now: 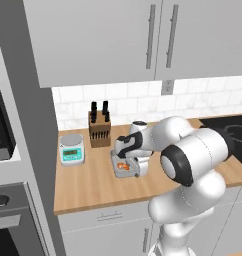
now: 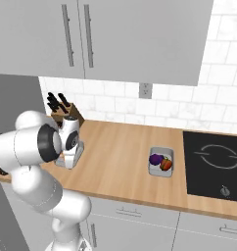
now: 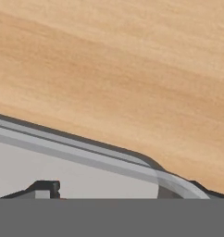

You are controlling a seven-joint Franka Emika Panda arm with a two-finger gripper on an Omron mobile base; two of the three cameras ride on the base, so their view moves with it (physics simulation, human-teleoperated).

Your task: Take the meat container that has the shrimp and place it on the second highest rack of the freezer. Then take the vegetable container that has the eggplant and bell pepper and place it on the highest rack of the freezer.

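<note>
The surface [image 2: 120,157] is a warm, matte wooden slab with fine straight grain, its front edge squared off above pale grey drawer fronts. Near its left end sits the meat container [image 1: 124,169], a shallow grey tray with rounded corners and a thin raised rim; the shrimp [image 1: 123,166], a small curled orange piece, lies inside it. The end effector [image 1: 127,161] is lowered onto this tray with its jaws spread wide, straddling the rim and gripping nothing; in the hand view the tray's smooth curved rim [image 3: 132,166] runs close beneath it.

Nearer the surface's right end, just beside the glossy black cooktop [image 2: 216,164], rests the vegetable container [image 2: 161,162], holding the rounded dark purple eggplant [image 2: 155,159] touching the orange-red bell pepper [image 2: 166,164].

Against the white tiled backsplash stand a wooden knife block [image 1: 99,129] and a squat digital scale [image 1: 72,149]. Flat grey cabinets [image 1: 143,35] with bar handles hang above.
</note>
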